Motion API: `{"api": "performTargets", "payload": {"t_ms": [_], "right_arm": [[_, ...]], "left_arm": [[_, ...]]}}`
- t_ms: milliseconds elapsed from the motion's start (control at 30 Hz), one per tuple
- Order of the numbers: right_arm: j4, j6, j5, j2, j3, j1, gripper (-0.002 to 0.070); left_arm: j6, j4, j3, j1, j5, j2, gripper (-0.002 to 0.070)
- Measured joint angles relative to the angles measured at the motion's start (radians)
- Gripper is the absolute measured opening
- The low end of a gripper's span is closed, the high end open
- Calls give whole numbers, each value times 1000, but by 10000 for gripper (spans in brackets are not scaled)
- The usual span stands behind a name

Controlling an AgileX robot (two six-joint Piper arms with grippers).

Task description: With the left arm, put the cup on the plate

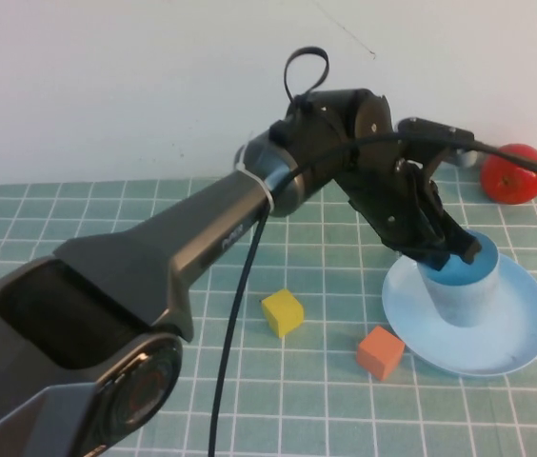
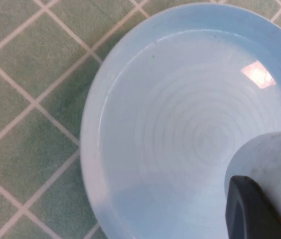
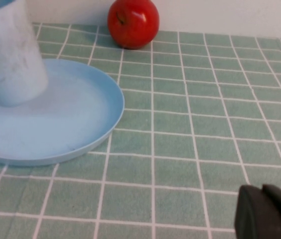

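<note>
The light blue cup (image 1: 464, 297) stands tilted to the left on the left part of the light blue plate (image 1: 511, 338), its base down at the plate's surface. My left gripper (image 1: 447, 251) reaches in from above and is shut on the cup's far left rim, one finger inside and one outside. In the left wrist view the cup (image 2: 275, 157) shows beside one dark finger (image 2: 250, 211), over the plate (image 2: 170, 129). The right wrist view shows the cup (image 3: 8, 55) on the plate (image 3: 61, 124). My right gripper (image 3: 266, 213) is well above the mat to the plate's right, its fingers together and empty.
A red apple (image 1: 511, 173) sits behind the plate near the wall; it also shows in the right wrist view (image 3: 133, 22). A yellow cube (image 1: 283, 312) and an orange cube (image 1: 380, 352) lie on the green gridded mat left of the plate.
</note>
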Motion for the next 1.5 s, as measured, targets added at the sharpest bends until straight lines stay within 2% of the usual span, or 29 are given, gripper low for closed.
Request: {"api": "performTargets", "payload": {"t_ms": [367, 433, 600, 700, 767, 900, 1067, 1300, 1500], "right_arm": [[0, 0, 0, 0, 0, 0, -2], [0, 0, 0, 0, 0, 0, -2], [0, 0, 0, 0, 0, 0, -2], [0, 0, 0, 0, 0, 0, -2], [0, 0, 0, 0, 0, 0, -2], [0, 0, 0, 0, 0, 0, -2], [0, 0, 0, 0, 0, 0, -2], [0, 0, 0, 0, 0, 0, -2], [0, 0, 0, 0, 0, 0, -2]], "left_arm": [[52, -9, 0, -16, -74, 40, 39], [58, -9, 0, -16, -80, 46, 84], [68, -18, 0, -16, -97, 60, 280], [70, -18, 0, -16, -105, 60, 353], [70, -10, 0, -16, -125, 60, 372], [66, 40, -36, -16, -112, 60, 384], [37, 122, -148, -16, 0, 60, 382], [-188, 360, -285, -16, 132, 49, 265], [-256, 481, -292, -16, 172, -50, 242]]}}
